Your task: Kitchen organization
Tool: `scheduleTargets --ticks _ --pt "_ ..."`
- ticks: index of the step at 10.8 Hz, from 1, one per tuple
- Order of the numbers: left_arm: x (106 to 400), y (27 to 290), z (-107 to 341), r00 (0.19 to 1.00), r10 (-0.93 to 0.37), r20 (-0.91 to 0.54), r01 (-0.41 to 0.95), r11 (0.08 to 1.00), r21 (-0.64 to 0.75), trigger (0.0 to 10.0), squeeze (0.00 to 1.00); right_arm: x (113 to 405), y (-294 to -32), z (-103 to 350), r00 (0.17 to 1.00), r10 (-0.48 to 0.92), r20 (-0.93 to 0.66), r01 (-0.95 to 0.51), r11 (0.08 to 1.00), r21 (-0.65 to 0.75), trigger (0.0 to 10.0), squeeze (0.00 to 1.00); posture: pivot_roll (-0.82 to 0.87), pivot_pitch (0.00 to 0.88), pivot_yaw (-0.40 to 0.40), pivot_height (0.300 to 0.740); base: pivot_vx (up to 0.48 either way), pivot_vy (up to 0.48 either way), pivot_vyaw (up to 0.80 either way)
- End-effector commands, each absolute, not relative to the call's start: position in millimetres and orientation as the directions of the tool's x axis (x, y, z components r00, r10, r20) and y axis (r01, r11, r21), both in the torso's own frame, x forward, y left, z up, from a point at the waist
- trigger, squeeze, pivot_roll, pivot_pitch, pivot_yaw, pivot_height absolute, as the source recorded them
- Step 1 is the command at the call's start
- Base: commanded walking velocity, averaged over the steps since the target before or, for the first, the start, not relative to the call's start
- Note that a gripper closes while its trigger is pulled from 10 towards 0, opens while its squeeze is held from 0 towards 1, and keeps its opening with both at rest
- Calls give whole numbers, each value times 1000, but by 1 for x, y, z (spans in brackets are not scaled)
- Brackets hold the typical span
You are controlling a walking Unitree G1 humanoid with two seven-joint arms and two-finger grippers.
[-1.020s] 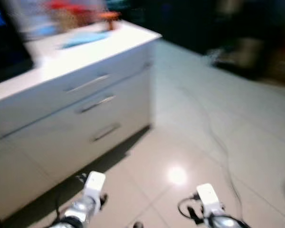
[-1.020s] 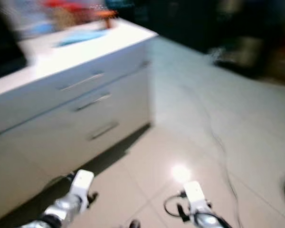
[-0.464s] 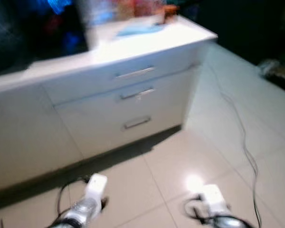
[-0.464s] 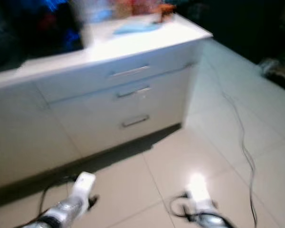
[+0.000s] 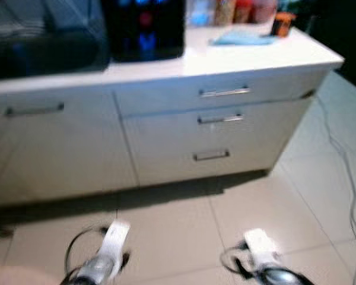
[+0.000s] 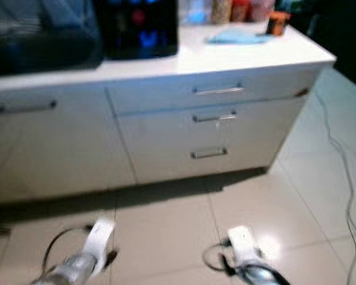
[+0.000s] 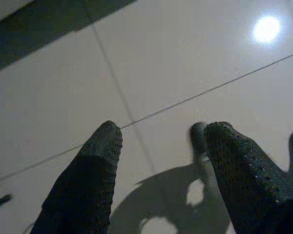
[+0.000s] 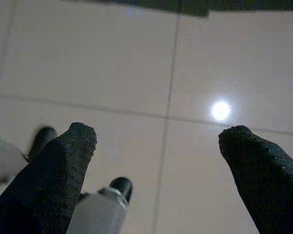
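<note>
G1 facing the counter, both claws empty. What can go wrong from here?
1. A cable trails across the floor tiles on the robot's right: a snag risk for its feet.
2. Head views are blurred, so the drawer handles may be hard to locate.
3. An orange-lidded jar stands near the countertop's far end; a careless reach might topple it.

Ahead of your grippers: white cabinet (image 5: 166, 142) with three drawer handles, glossy tiled floor (image 5: 255, 208), apparently lamp-lit.

Glossy tiled floor (image 5: 184, 225), smooth white cabinet (image 5: 166, 136) with metal handles (image 5: 224, 92), matt dimpled fingers (image 7: 88, 175)
</note>
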State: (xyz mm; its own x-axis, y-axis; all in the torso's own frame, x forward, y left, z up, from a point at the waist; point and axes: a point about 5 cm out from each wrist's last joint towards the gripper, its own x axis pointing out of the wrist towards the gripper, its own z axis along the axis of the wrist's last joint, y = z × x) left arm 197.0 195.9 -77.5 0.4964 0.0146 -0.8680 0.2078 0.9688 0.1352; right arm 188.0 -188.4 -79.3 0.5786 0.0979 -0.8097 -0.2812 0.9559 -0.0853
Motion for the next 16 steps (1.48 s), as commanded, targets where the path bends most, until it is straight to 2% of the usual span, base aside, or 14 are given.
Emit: scheduleTargets --ticks 1,3,11,12,15,16 --pt "209 190 -72 529 3 -848 222 965 142 10000 0 183 -198 -81 568 76 -819 -270 958 -98 10000 0 -126 0 68 740 416 0 788" --pt "207 190 -73 526 1 -851 226 964 141 10000 0 181 -196 -82 564 80 -822 -270 959 -92 10000 0 -127 0 71 740 420 0 781" --pt "204 189 -74 515 -5 -857 251 957 145 10000 0 175 -193 -85 541 81 -837 -280 956 -89 10000 0 -123 0 77 740 390 271 781" --pt "205 189 -74 515 -6 -857 252 957 144 10000 0 175 -193 -85 541 78 -837 -276 957 -89 10000 0 -125 0 81 740 0 0 613" --pt "211 187 -71 522 -18 -853 264 954 142 10000 0 177 -193 -85 544 65 -836 -232 970 -75 10000 0 -130 0 86 740 0 0 0" --pt "213 186 -70 524 -20 -852 265 954 141 10000 0 177 -193 -85 545 65 -836 -223 972 -70 10000 0 -129 0 87 740 0 0 -800"
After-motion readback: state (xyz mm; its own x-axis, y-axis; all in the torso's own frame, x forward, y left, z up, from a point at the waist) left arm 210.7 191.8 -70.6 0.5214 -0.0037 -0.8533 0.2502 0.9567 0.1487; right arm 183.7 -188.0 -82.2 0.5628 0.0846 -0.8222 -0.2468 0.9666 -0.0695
